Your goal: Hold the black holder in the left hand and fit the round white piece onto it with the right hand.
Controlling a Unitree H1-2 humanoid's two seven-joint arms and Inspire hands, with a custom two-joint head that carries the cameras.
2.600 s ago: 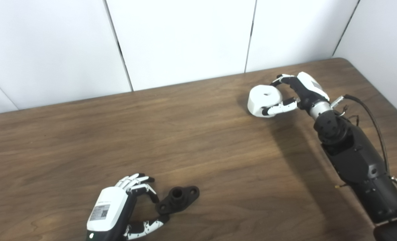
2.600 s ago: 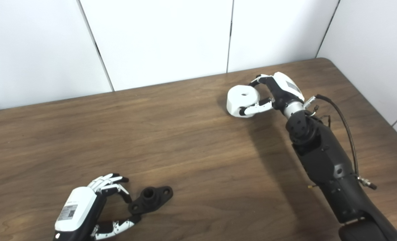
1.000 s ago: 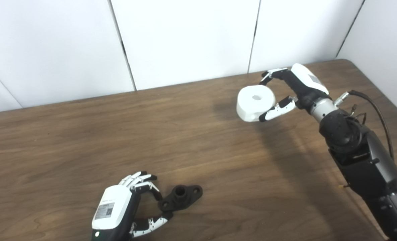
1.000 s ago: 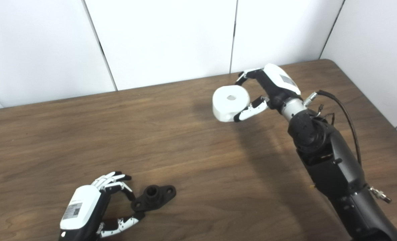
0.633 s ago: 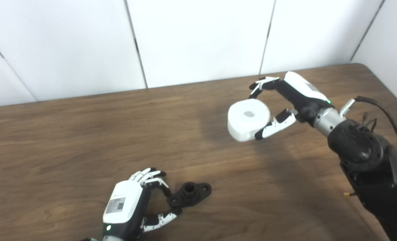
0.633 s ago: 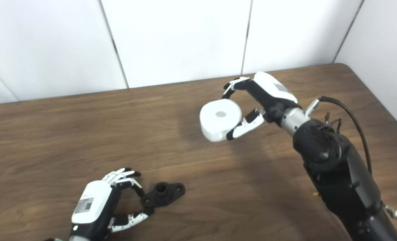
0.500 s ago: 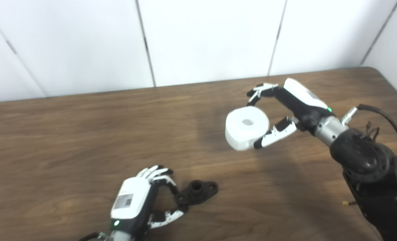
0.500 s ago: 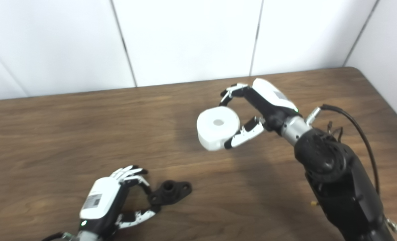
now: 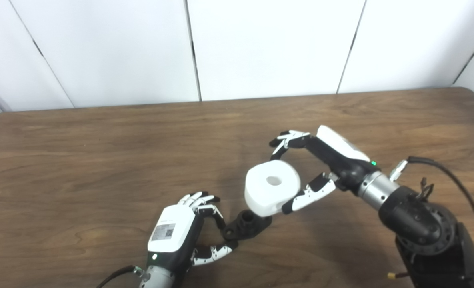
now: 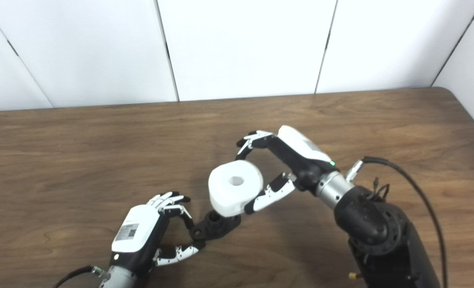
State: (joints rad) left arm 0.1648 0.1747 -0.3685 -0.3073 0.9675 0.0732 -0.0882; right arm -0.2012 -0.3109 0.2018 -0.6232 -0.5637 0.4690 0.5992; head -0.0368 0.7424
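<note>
Our right hand [image 9: 321,168] has carried the round white piece [image 9: 272,187] across from the far right of the tabletop [image 9: 101,152], fingers closed round it, to just above the black holder [image 9: 245,225]. Our left hand [image 9: 185,234] pinches the holder's near end; we should centre the piece's hole over the holder's stub, then lower straight.

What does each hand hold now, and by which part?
Right hand: round white piece, by its curved side wall. Left hand: black holder, by its near flange end.

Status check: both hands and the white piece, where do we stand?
Left hand pinching the black holder at its near end, on the table. Right hand shut on the round white piece, just above the holder, not seated. Nothing in the way.
</note>
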